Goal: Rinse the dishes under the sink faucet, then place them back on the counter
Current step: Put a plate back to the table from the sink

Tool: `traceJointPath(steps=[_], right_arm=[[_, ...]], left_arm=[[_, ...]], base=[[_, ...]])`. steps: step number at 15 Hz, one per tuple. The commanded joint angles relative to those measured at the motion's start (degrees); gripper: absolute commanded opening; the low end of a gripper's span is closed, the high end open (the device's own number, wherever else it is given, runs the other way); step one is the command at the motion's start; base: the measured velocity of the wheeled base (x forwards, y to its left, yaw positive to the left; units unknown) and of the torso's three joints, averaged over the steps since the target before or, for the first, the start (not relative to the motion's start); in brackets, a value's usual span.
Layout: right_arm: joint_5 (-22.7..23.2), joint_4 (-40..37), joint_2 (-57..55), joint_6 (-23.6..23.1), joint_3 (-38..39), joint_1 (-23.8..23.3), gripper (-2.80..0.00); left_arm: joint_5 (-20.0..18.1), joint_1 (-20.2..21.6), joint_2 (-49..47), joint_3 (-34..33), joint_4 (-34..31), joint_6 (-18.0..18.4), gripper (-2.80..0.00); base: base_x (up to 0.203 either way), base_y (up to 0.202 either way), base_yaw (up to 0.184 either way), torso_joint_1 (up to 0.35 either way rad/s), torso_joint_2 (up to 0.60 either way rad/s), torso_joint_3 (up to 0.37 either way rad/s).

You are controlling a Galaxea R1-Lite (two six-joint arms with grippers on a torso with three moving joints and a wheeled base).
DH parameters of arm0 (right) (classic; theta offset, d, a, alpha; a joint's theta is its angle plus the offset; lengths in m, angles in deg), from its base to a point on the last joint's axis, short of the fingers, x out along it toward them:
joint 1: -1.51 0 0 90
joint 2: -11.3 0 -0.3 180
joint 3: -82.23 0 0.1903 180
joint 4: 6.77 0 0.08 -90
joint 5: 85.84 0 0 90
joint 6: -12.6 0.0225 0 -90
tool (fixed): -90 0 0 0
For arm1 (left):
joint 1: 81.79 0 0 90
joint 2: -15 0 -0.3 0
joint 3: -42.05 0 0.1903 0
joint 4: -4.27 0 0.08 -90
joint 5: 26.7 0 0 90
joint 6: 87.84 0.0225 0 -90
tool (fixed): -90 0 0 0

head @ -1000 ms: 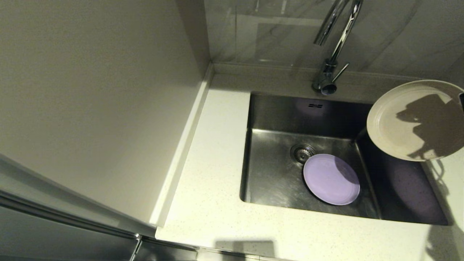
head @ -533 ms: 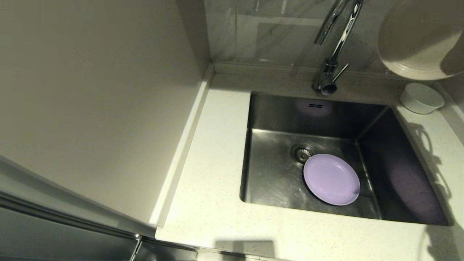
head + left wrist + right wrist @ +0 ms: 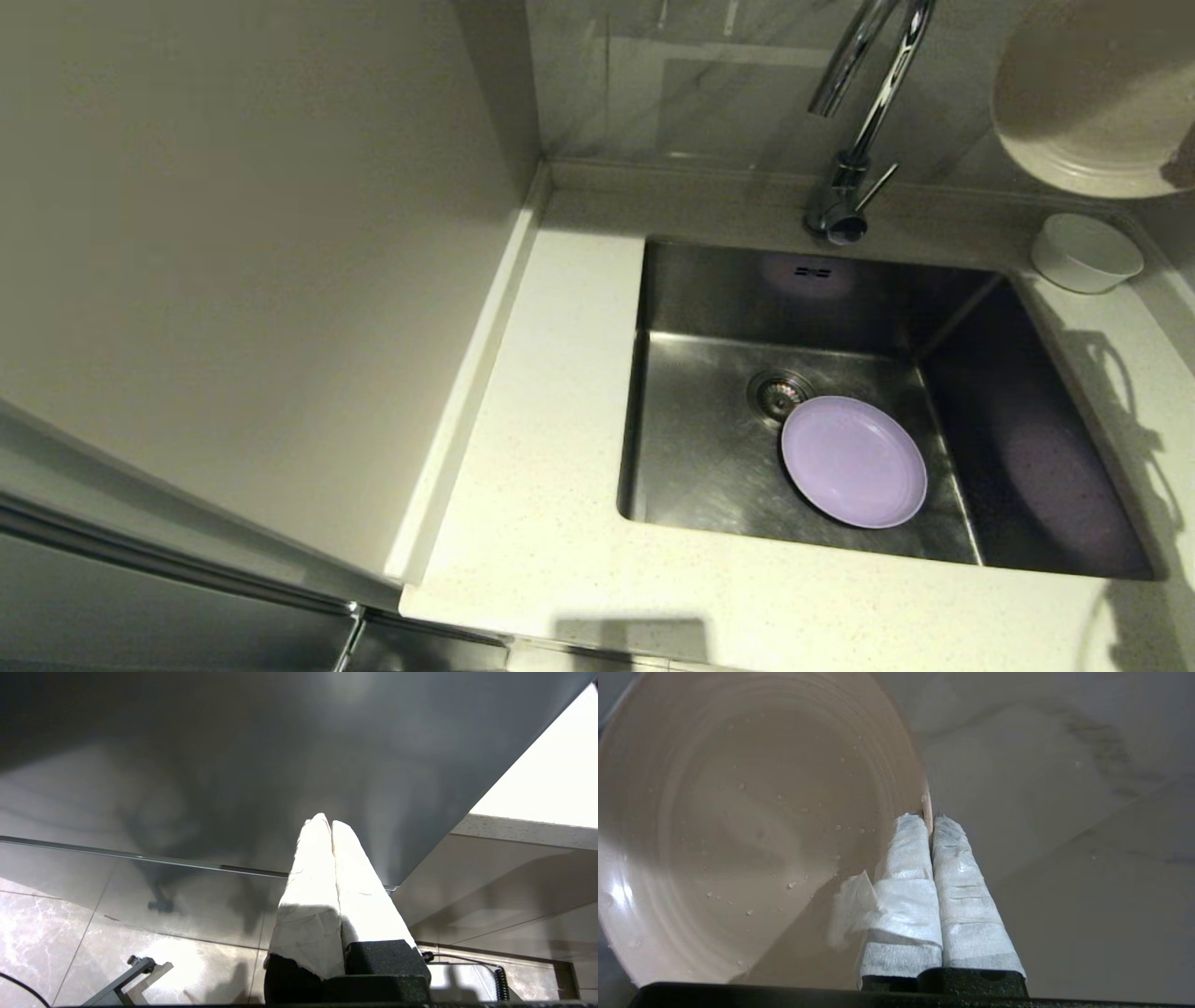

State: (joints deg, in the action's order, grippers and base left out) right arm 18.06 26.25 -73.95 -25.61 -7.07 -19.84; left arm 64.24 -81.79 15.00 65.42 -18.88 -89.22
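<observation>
The cream plate (image 3: pixel 1083 103) hangs tilted in the air at the back right, above the counter and close to the wall. My right gripper (image 3: pixel 928 819) is shut on its rim, and water drops dot the cream plate (image 3: pixel 738 826). The lilac plate (image 3: pixel 854 462) lies flat in the sink (image 3: pixel 709 467) beside the drain. A small white bowl (image 3: pixel 1086 252) stands on the counter (image 3: pixel 551 467) right of the sink. The chrome faucet (image 3: pixel 854 121) rises behind the basin with no water running. My left gripper (image 3: pixel 327 823) is parked low beside a cabinet, shut and holding nothing.
A tall cabinet side panel (image 3: pixel 233 233) walls off the left of the counter. The drain strainer (image 3: pixel 778 392) sits mid-basin next to the lilac plate. The marbled wall (image 3: pixel 700 84) stands behind the faucet. Floor tiles (image 3: pixel 93 933) show below my left gripper.
My right gripper has lifted the cream plate from over the sink's right edge up to the back right by the wall, uncovering the white bowl. The lilac plate has not moved.
</observation>
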Motion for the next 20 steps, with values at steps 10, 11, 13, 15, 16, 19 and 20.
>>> traceJointPath(steps=[10, 11, 13, 15, 16, 19, 20], right_arm=[[-6.3, -25.2, -2.9, 0.4, -31.1, -1.9, -2.8], [-6.6, -26.1, -2.6, 0.5, -34.7, -1.9, -2.8], [-6.7, -25.8, -1.1, 0.3, -34.9, -1.9, -2.8], [-5.7, -23.5, 0.9, -0.5, -25.6, -2.0, -2.8], [-5.2, -22.0, 2.0, -0.9, -17.8, -2.0, -2.8], [-3.6, -16.2, 5.0, -2.9, 14.2, -2.1, -2.8], [-3.1, -13.8, 6.1, -3.6, 22.5, -2.1, -2.8]], left_arm=[[0.0, 0.0, 0.1, 0.0, 0.0, 0.0, -2.8], [0.0, 0.0, 0.1, 0.0, 0.0, 0.0, -2.8], [0.0, 0.0, 0.1, 0.0, 0.0, 0.0, -2.8], [0.0, 0.0, 0.1, 0.0, 0.0, 0.0, -2.8], [0.0, 0.0, 0.1, 0.0, 0.0, 0.0, -2.8], [0.0, 0.0, 0.1, 0.0, 0.0, 0.0, -2.8], [0.0, 0.0, 0.1, 0.0, 0.0, 0.0, -2.8]], base=[[0.0, 0.0, 0.0, 0.0, 0.0, 0.0], [0.0, 0.0, 0.0, 0.0, 0.0, 0.0], [0.0, 0.0, 0.0, 0.0, 0.0, 0.0], [0.0, 0.0, 0.0, 0.0, 0.0, 0.0], [0.0, 0.0, 0.0, 0.0, 0.0, 0.0], [0.0, 0.0, 0.0, 0.0, 0.0, 0.0], [0.0, 0.0, 0.0, 0.0, 0.0, 0.0]])
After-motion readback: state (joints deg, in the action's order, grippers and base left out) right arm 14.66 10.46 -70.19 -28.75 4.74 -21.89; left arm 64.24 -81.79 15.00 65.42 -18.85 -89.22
